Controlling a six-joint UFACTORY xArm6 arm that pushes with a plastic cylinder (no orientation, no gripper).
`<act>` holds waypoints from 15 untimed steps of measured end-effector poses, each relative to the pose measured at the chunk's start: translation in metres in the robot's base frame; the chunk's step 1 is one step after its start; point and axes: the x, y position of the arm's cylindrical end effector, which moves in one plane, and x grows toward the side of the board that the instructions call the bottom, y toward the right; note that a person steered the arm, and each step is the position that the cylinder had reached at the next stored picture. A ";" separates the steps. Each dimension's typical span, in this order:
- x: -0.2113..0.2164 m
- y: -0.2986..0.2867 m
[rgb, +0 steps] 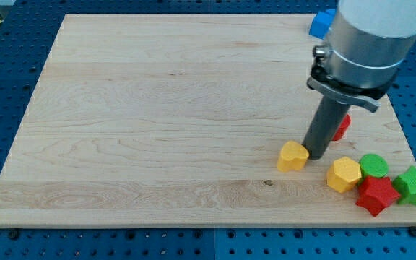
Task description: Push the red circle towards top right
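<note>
The red circle (343,126) lies at the view's right, mostly hidden behind my dark rod; only a red sliver shows at the rod's right side. My tip (315,154) rests on the board just below and left of it. A yellow heart-shaped block (292,156) sits directly left of the tip, almost touching it.
A yellow hexagon (344,174), a green circle (373,165), a red star (376,195) and a green star (414,185) cluster at the view's bottom right. A blue block (321,23) sits at the top right, partly behind the arm. The wooden board (157,108) lies on a blue pegboard.
</note>
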 end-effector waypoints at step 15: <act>-0.054 0.072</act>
